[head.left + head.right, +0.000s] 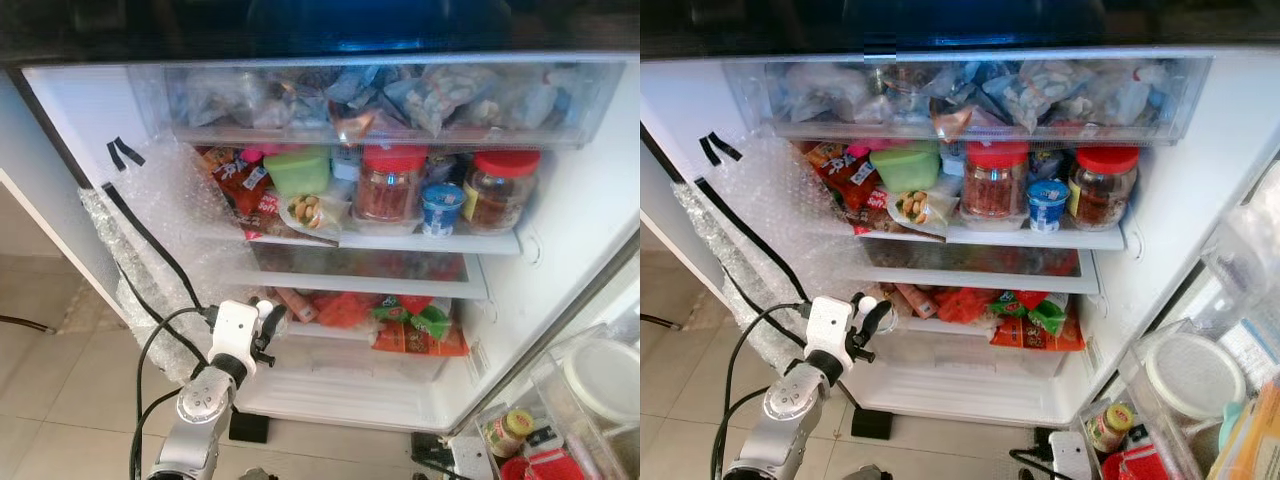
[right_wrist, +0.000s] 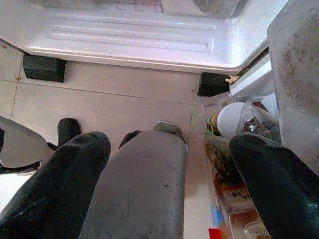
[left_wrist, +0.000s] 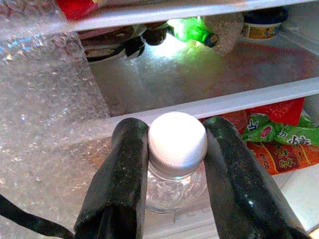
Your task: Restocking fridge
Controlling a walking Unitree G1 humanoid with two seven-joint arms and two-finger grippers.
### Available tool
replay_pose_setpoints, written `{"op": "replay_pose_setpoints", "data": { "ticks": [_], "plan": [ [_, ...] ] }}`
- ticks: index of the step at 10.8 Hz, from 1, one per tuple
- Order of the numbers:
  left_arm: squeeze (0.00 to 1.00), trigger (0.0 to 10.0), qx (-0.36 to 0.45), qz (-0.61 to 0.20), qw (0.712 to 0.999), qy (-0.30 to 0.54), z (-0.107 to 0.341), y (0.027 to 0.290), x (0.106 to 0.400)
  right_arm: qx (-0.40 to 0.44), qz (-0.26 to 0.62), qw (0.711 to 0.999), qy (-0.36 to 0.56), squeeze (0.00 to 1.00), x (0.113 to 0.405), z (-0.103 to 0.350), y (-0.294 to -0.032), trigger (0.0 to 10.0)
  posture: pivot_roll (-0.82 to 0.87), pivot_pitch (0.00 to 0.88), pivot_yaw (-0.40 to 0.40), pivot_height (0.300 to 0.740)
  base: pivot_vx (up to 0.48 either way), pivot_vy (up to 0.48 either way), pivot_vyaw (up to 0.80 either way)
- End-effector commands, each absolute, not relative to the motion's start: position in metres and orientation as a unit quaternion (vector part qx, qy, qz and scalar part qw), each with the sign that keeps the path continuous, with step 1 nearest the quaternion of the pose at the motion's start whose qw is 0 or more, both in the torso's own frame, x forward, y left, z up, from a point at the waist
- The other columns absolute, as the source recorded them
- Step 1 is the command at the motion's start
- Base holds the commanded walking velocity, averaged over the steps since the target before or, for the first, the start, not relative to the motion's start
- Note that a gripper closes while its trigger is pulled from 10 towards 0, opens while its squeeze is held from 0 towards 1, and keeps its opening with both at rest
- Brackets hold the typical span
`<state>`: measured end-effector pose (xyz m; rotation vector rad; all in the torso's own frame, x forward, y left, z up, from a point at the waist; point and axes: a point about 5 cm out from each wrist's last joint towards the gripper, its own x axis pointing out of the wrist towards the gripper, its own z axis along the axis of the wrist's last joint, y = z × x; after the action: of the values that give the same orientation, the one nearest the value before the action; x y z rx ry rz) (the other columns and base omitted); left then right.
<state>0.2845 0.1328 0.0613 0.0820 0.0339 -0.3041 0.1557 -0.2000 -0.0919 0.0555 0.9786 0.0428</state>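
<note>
Open fridge (image 1: 80, 110), centre frame. Upper shelf (image 1: 400, 240), mid-frame: two red-lidded jars (image 1: 390, 185) and (image 1: 500, 190), a small blue-topped cup (image 1: 440, 207) between them, green container (image 1: 297, 170) at left, snack packets (image 1: 235, 180) at far left. Lower shelf (image 1: 330, 332), below centre: red and green packets (image 1: 415, 325), contents hard to read. Tiled floor (image 1: 50, 400), lower left, carries the fridge's black feet (image 2: 44, 68).

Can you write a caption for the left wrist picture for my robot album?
Left claw shut on a clear plastic bottle with a white cap, held before the open fridge's white shelf.
</note>
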Motion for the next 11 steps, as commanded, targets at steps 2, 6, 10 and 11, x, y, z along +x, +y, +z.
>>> {"op": "replay_pose_setpoints", "data": {
  "ticks": [2,6,10,11],
  "plan": [
    [0.00,10.0,0.044,-0.150,0.988,0.016,0.061,0.133,0.285,0.035,0.019,0.873,0.486,0.00,0.144,-0.097,-0.198,10.0,-0.04,0.056,0.052,0.626,0.000,0.000,0.00],
    [0.00,10.0,0.041,-0.142,0.989,-0.012,0.071,0.134,0.288,0.039,0.015,0.875,0.482,0.00,0.145,-0.097,-0.198,10.0,-0.04,0.056,0.051,0.626,0.000,0.000,0.00],
    [0.00,10.0,0.044,-0.141,0.988,-0.034,0.080,0.133,0.297,0.041,0.018,0.875,0.482,0.00,0.144,-0.097,-0.198,10.0,-0.04,0.054,0.049,0.626,0.000,0.000,0.00],
    [0.00,10.0,0.042,-0.146,0.987,-0.045,0.084,0.132,0.300,0.041,0.017,0.875,0.482,0.00,0.144,-0.097,-0.198,10.0,-0.04,0.054,0.049,0.626,0.000,0.000,0.00]
  ]
}}
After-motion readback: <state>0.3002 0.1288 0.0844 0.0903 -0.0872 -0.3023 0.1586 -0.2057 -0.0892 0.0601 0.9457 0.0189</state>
